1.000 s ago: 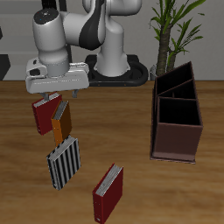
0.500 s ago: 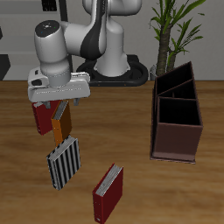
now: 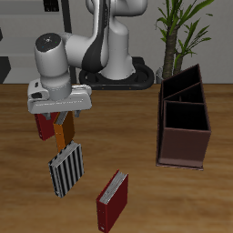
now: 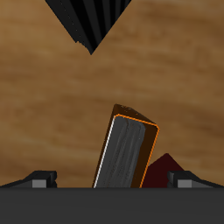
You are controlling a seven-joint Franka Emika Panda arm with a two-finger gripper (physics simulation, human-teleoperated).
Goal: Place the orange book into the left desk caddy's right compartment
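The orange book (image 3: 64, 136) lies on the table between a red book (image 3: 43, 126) and the black-and-white striped book (image 3: 66, 169). My gripper (image 3: 62, 115) hangs just above the orange book, jaws open and empty. In the wrist view the orange book (image 4: 128, 149) with its pale page edges lies between my two spread fingertips (image 4: 40, 178), my gripper (image 4: 112, 180) centred over it. The left desk caddy (image 3: 186, 144), dark maroon, stands across the table; its large right compartment (image 3: 186, 117) is the section nearest the table's front edge.
A second red book (image 3: 113, 200) lies near the table's front edge. A potted plant (image 3: 182, 32) stands behind the caddy. The robot's base (image 3: 114, 68) is at the back. The striped book (image 4: 92, 22) and red book (image 4: 163, 171) show in the wrist view.
My gripper has come down closer to the orange book and shifted slightly. The books and caddy have not moved.
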